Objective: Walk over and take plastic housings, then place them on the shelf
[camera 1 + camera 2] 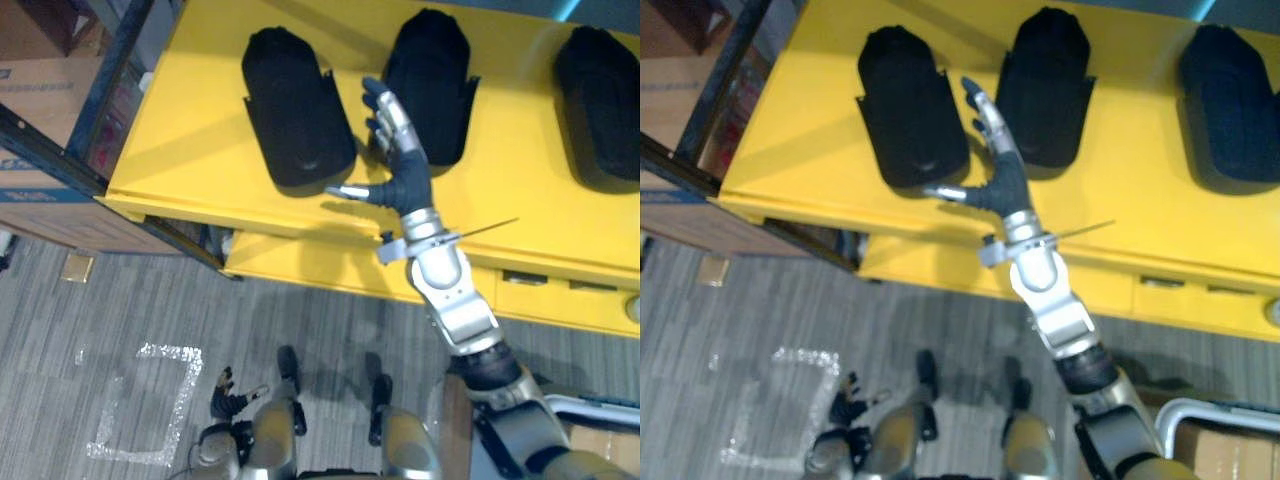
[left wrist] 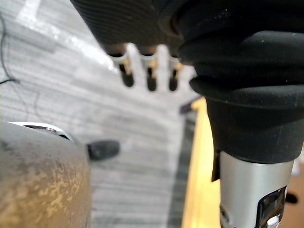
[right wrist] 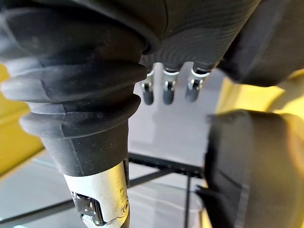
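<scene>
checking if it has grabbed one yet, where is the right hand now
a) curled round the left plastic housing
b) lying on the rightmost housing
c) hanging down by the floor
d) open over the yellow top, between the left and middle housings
d: the right hand has its fingers straight and its thumb spread. It is over the yellow shelf top, in the gap between the left plastic housing and the middle plastic housing, and holds nothing.

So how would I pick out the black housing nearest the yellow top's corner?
Find the big yellow top. Three black housings sit in a row on it. Yours is the end one on the robot's left, alone on the thumb side of the raised right hand.
</scene>
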{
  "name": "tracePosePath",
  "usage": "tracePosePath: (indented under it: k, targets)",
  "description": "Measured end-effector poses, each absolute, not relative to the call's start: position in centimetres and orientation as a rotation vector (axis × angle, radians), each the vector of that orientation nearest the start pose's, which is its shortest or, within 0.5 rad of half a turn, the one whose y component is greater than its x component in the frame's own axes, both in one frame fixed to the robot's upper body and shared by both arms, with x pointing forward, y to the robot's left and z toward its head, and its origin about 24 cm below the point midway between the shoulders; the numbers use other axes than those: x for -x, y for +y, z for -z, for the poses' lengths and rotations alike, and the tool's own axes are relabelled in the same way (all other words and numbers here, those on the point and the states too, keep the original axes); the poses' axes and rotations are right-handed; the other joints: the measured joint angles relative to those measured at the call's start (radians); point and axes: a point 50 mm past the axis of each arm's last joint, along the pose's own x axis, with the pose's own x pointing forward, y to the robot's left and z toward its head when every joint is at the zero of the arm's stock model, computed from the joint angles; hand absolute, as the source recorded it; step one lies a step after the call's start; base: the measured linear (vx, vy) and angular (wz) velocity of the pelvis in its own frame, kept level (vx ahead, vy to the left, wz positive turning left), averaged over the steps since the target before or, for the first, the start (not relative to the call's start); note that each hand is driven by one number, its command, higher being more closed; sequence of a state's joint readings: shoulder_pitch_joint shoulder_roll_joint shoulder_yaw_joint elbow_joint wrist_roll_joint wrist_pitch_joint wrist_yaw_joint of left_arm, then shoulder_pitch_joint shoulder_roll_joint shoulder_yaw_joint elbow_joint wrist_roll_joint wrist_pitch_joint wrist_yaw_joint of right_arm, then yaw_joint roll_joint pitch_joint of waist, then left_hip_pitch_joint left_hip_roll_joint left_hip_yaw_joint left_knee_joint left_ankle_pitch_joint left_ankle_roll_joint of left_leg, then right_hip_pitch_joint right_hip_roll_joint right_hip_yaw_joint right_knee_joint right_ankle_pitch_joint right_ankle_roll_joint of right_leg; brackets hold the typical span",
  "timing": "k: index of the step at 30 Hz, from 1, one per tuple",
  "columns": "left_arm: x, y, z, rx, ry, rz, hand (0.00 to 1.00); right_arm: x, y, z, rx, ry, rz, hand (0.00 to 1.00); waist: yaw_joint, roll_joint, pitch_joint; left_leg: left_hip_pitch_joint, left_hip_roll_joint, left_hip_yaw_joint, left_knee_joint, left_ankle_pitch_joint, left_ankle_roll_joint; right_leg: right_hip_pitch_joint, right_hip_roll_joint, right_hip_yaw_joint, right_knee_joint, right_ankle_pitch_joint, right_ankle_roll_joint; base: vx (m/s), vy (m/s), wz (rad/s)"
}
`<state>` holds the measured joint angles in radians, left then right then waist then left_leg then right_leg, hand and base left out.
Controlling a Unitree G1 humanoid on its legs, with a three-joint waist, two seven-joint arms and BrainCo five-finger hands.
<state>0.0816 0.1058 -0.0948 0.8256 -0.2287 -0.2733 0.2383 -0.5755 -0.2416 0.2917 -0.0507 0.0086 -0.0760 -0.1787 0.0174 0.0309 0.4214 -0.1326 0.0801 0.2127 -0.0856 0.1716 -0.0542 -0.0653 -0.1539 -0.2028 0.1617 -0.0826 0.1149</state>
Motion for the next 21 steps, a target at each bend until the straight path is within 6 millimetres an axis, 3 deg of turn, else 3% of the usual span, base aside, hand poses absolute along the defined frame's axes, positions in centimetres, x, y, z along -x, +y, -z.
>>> tracePosePath:
  k: [14,21]
  targets:
    - [-15.4,18.5,12.1,0.001,0.646,-0.301,0.0,-32.4,-8.3,-18.5,0.198,-0.555,-0.194,0.0,0.001,0.015,-0.008,-0.007,0.001,-0.012,-0.001,0.008,-0.001,-0.002,0.0,-0.016,0.008,0.0,0.0,0.0,0.0,0.03]
    - [-15.2,17.4,12.3,0.009,0.659,-0.267,0.0,-32.8,-8.0,-18.5,0.187,-0.547,-0.17,0.0,0.013,0.049,-0.024,-0.006,0.0,-0.012,0.003,0.008,-0.001,-0.001,-0.001,-0.018,0.009,-0.001,0.0,0.01,-0.002,0.0]
